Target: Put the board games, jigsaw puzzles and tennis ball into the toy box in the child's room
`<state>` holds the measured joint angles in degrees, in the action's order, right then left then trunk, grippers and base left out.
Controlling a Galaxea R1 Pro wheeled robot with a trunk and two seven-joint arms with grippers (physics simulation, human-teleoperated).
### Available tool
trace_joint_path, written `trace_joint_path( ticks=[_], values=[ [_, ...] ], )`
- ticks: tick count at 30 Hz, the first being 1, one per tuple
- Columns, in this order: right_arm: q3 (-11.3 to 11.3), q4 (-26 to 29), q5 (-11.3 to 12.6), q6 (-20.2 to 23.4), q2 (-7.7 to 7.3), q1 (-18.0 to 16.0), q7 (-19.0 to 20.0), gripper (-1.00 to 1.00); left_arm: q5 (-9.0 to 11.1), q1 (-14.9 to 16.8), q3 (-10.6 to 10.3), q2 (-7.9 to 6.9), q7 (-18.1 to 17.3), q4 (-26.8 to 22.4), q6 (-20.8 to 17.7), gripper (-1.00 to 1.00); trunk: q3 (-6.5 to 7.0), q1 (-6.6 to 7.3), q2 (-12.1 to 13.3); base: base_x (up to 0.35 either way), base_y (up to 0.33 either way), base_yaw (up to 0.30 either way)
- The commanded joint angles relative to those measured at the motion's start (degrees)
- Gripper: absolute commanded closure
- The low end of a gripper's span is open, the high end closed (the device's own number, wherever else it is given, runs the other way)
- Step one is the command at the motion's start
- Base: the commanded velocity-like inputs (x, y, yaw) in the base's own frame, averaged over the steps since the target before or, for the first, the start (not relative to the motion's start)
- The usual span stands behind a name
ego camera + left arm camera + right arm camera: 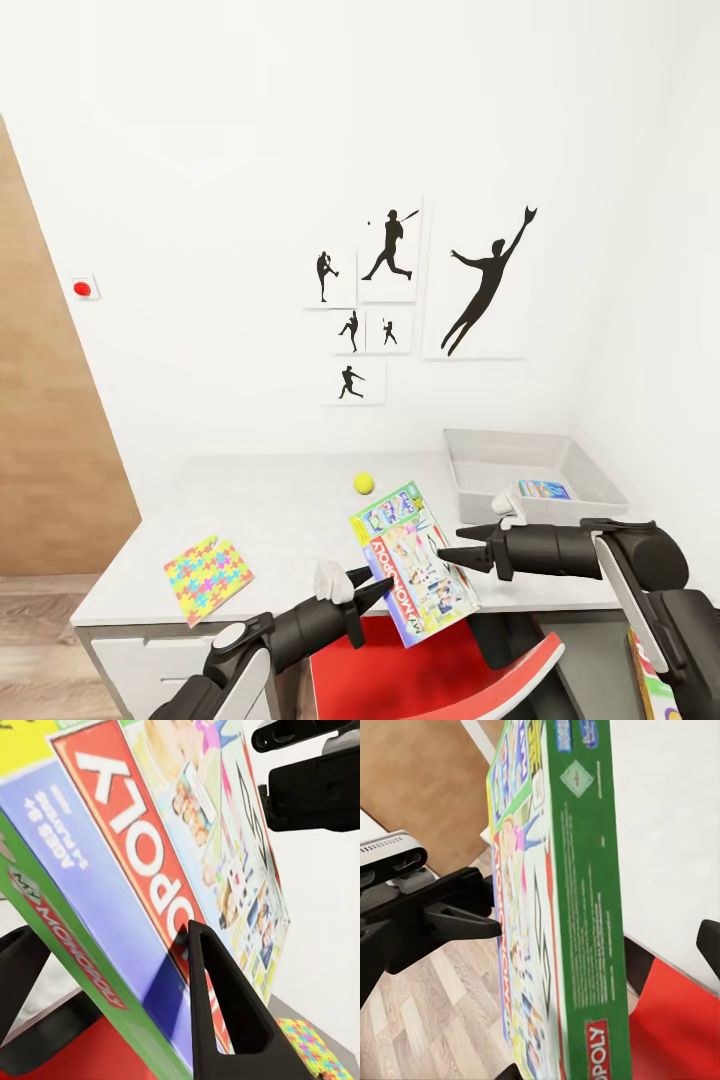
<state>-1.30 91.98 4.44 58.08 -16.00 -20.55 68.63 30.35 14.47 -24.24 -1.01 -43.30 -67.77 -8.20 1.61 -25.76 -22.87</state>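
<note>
grey toy box (470,470) with blue game (544,490)

Green-edged Monopoly box (415,575) with a red banner, white lettering, a blue strip and a busy multicoloured printed face. Yellow-green tennis ball (364,484). Jigsaw puzzle (207,578) in yellow, pink, blue, green and orange interlocking pieces. Light-grey toy box (590,470), with a small blue game box (544,490) inside. Light-grey table top (270,500). Black left gripper (365,585) and black right gripper (462,545). Bright red chair (440,680) with a pale grey edge. White wall (200,150) with black silhouette figures on white panels (420,300). 1 red button (82,289) on a white plate. Brown wood-grain door (50,430).
</note>
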Motion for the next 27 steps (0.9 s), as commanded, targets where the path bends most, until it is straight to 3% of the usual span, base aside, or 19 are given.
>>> trace_joint_path(
  ticks=[1, 11, 27],
  values=[
    [0.0, 0.0, 0.3, 0.5, -0.01, 0.0, -0.1, -1.00, 0.6, 0.0, -0.2, -0.02, -0.1, 0.0, -0.6, 1.00, -0.02, -0.02, 0.0, 0.000, 0.000, 0.000],
    [0.1, 0.0, 0.2, 0.5, -0.06, -0.1, -0.1, -1.00, 0.6, 0.0, -2.2, 0.03, 0.0, -0.1, -0.6, 1.00, -0.02, -0.02, 0.0, 0.000, 0.000, 0.000],
    [0.1, -0.1, 0.3, 0.5, -0.08, -0.1, 0.0, -1.00, 0.4, 0.1, -3.0, 0.22, -0.1, -0.3, -0.6, 1.00, -0.02, -0.02, 0.0, 0.000, 0.000, 0.000]
  ],
)
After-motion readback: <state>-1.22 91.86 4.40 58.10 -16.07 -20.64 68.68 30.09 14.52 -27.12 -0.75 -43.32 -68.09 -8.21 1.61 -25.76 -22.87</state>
